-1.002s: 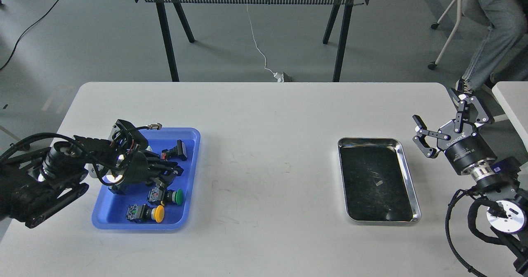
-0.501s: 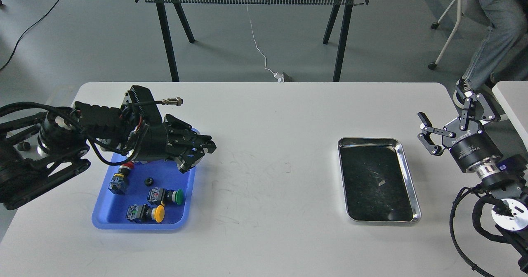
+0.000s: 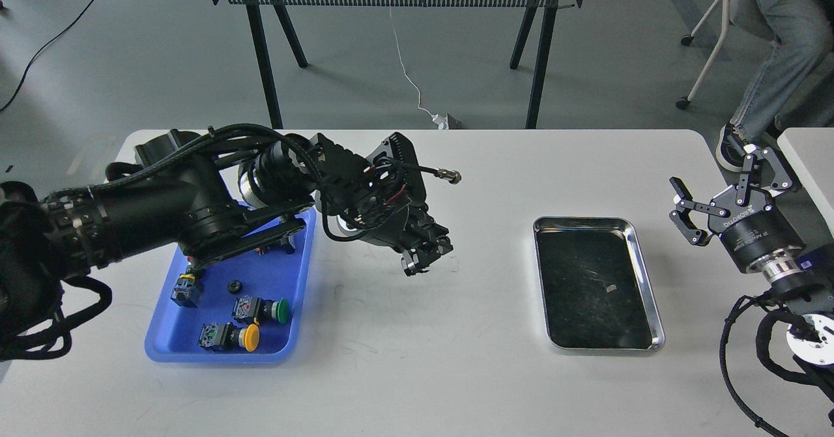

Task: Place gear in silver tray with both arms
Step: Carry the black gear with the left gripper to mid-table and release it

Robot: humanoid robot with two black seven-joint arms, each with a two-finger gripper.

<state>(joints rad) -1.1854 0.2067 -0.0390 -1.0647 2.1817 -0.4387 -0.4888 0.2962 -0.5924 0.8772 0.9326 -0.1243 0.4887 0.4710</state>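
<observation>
Only one text can be read — the brand name ROBOTIQ, in light letters on the black body of the right gripper, which is at the right edge of the white table. The letters appear turned, nearly upside down from the head view, so they are hard to follow. There is smaller print on the cylinder under it — too small to read. No other label is legible.
</observation>
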